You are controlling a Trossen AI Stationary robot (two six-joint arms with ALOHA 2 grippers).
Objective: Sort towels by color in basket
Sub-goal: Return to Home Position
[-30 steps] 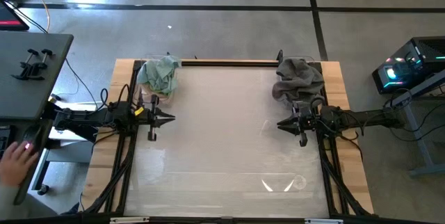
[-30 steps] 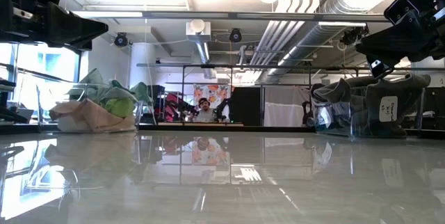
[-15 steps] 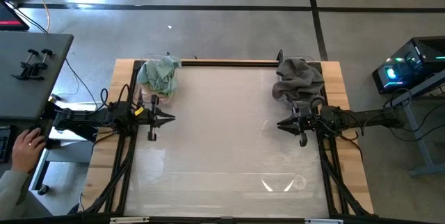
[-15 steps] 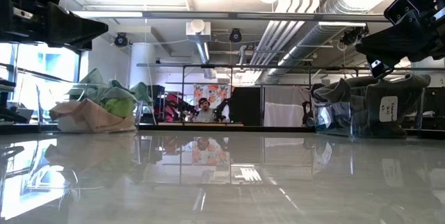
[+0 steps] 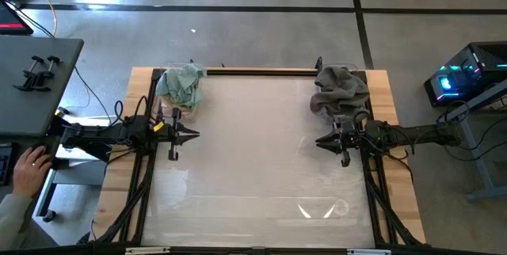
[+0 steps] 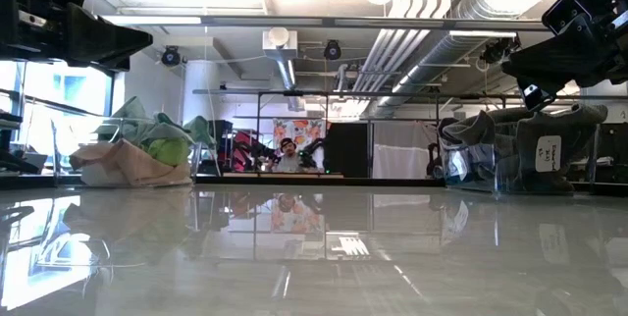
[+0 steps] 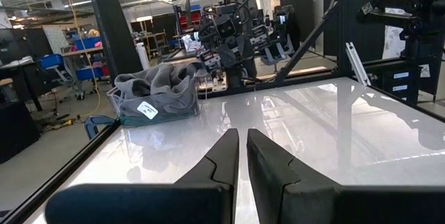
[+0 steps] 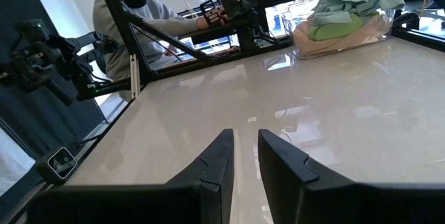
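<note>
Two clear baskets stand at the table's far corners. The far-left basket [image 5: 181,85] [image 8: 345,17] holds pale mint and teal towels on top, a lime green one [image 6: 169,149] under them, and pink and cream cloth at the bottom. The far-right basket [image 5: 341,90] [image 7: 156,95] holds dark grey towels heaped above its rim, and has a white label. My left gripper [image 5: 194,135] [image 7: 243,132] hovers shut at the table's left side, pointing right. My right gripper [image 5: 319,141] [image 8: 245,133] hovers slightly open at the right side, pointing left. Both are raised above the table and hold nothing.
The glossy white tabletop [image 5: 253,160] lies bare between the two grippers. A black frame rail [image 5: 253,70] runs along the far edge. A person sits beyond the table's left side, with a hand [image 5: 32,164] at a side desk and a grey sleeve [image 8: 149,22].
</note>
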